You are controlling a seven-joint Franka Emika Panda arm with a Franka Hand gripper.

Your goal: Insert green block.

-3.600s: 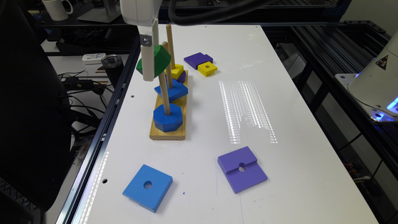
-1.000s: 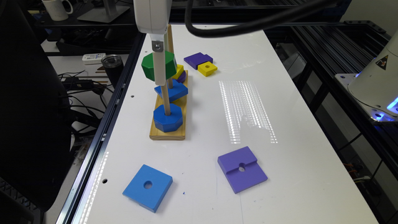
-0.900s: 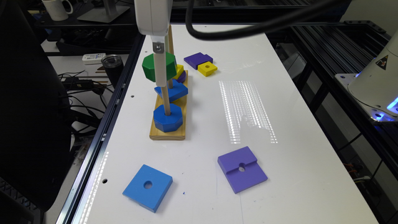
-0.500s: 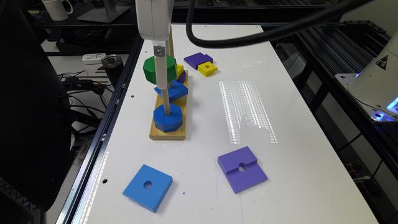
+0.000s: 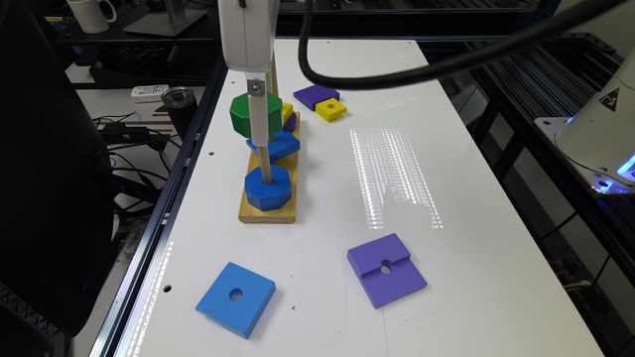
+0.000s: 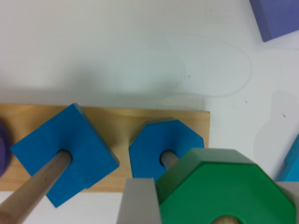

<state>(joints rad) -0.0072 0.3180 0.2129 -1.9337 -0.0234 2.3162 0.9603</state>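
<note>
Holding the green block (image 5: pixel 246 115) by two opposite flat sides, the gripper (image 6: pixel 205 205) is closed on it high on the wooden peg (image 5: pixel 266 166), well above the blue octagonal block (image 5: pixel 268 187) that sits on the wooden base (image 5: pixel 268 215). The peg end seems to show in the block's centre hole. The block looks light, stiff and smoothly painted, so I judge the flat faces give the safest hold against slipping.
</note>
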